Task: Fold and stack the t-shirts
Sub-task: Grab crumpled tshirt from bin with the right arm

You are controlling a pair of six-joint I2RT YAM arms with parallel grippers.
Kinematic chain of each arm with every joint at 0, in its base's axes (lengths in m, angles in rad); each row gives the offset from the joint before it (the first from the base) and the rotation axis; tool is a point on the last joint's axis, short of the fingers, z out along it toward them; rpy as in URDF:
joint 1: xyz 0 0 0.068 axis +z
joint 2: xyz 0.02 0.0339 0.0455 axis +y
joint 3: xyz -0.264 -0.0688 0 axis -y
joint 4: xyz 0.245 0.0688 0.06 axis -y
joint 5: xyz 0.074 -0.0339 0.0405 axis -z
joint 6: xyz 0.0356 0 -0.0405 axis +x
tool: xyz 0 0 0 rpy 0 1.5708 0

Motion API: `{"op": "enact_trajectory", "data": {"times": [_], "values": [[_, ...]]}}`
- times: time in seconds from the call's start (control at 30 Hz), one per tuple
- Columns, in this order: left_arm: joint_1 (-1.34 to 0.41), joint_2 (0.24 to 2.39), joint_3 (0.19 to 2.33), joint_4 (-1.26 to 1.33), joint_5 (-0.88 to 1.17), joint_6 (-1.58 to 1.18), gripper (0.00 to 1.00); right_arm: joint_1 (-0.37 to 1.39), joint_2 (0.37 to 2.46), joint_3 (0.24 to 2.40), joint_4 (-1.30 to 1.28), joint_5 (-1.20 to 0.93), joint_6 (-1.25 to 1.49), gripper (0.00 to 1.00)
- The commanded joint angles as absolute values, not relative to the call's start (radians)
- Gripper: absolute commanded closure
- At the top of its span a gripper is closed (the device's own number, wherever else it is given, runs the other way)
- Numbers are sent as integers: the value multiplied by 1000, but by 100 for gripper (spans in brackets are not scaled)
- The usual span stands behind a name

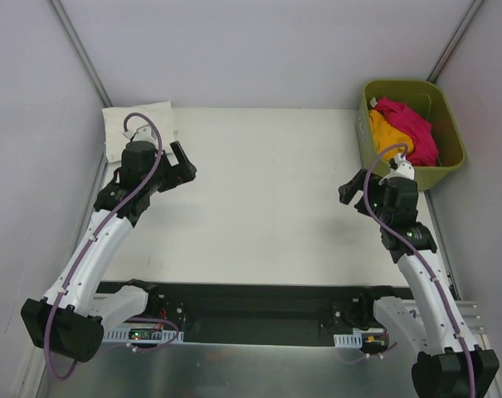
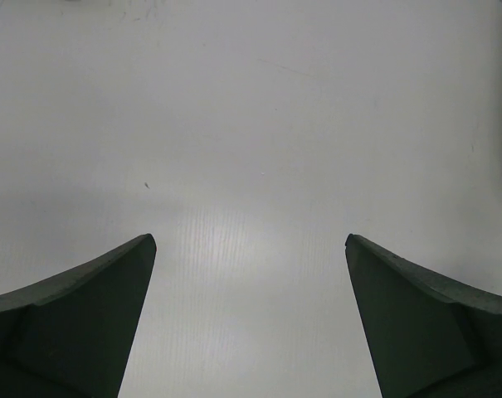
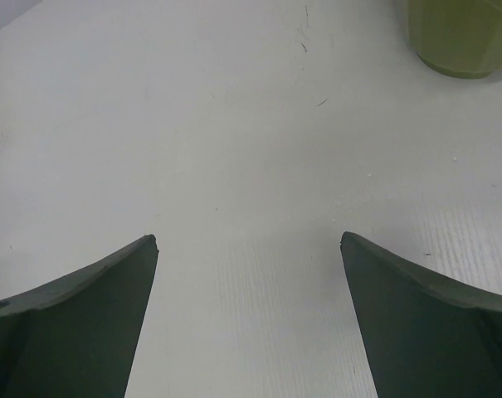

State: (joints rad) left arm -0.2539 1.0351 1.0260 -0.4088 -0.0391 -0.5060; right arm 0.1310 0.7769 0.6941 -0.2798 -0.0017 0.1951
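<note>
A folded white t-shirt [image 1: 140, 124] lies at the table's far left corner. A magenta t-shirt [image 1: 413, 128] and an orange t-shirt [image 1: 383, 134] lie crumpled in the green bin [image 1: 450, 124] at the far right. My left gripper [image 1: 182, 168] is open and empty, just right of the white shirt; its wrist view [image 2: 251, 240] shows only bare table between the fingers. My right gripper [image 1: 350, 189] is open and empty, left of the bin; its wrist view [image 3: 249, 240] shows bare table, with the bin's corner [image 3: 454, 37] at the upper right.
The white table [image 1: 267, 199] is bordered by grey walls and metal rails at both sides. The arm bases and a black mounting bar [image 1: 251, 311] sit at the near edge.
</note>
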Motion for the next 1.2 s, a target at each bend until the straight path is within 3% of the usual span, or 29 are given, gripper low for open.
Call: {"op": "enact_trajectory", "data": {"times": [0.0,0.1,0.27,0.47,0.67,0.87,1.03,1.17], "values": [[-249,1012,1042,-434,-94,-462,1,138,810,808,-271,-26,166,3],[-249,1011,1039,-436,-107,-453,1,137,850,894,-287,1,135,3],[-249,1019,1039,-437,-126,-445,1,111,1001,1096,-374,222,97,3],[-247,1069,1057,-437,-143,-433,1,-119,1294,1406,-480,141,103,3],[-245,1121,1084,-437,-153,-430,1,-199,1647,1739,-528,179,11,3],[-245,1173,1120,-437,-147,-425,1,-290,2041,2147,-626,10,54,3],[-244,1206,1141,-436,-158,-399,1,-336,2238,2243,-491,-152,173,1],[-244,1219,1147,-436,-156,-391,1,-347,2315,2263,-422,-230,224,6]]}}
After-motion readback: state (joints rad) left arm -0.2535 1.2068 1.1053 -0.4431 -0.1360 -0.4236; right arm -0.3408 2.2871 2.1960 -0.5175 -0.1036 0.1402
